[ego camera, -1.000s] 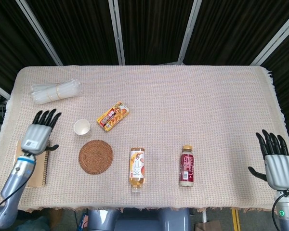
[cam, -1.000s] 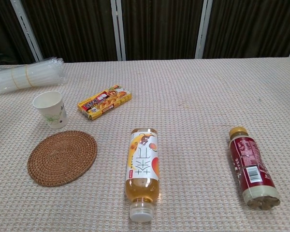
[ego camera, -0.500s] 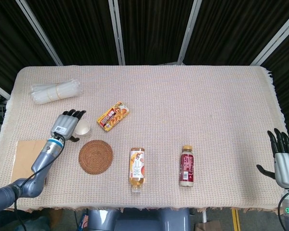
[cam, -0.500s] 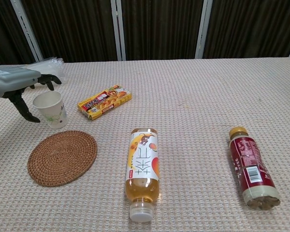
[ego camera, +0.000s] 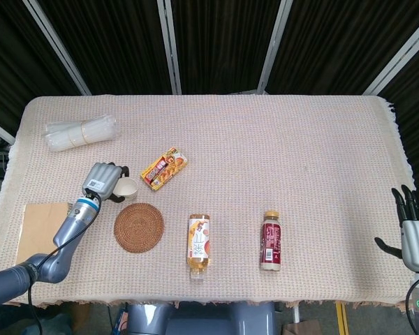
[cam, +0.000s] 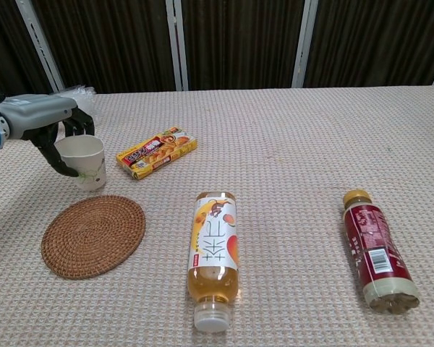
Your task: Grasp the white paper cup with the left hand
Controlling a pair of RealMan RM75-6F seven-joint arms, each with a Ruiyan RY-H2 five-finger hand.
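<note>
The white paper cup [cam: 85,162], open-mouthed with a small green leafy print on its side, stands upright near the left edge of the cloth-covered counter [cam: 296,137], the left hand [cam: 47,123] wrapped around it with fingers behind the rim and thumb down its left wall.

Head view sits high, looking steeply down on the whole table [ego camera: 279,132], far edge and dark curtains up top, the right hand near the lower right corner, the left at the cup. Chest view drops low and close, facing level across the cloth toward the curtains. Both catch the woven coaster [ego camera: 138,227] [cam: 92,235], orange bottle [ego camera: 199,242] [cam: 214,254], red bottle [ego camera: 270,241] [cam: 376,253] and snack box [ego camera: 165,167] [cam: 156,152].
</note>
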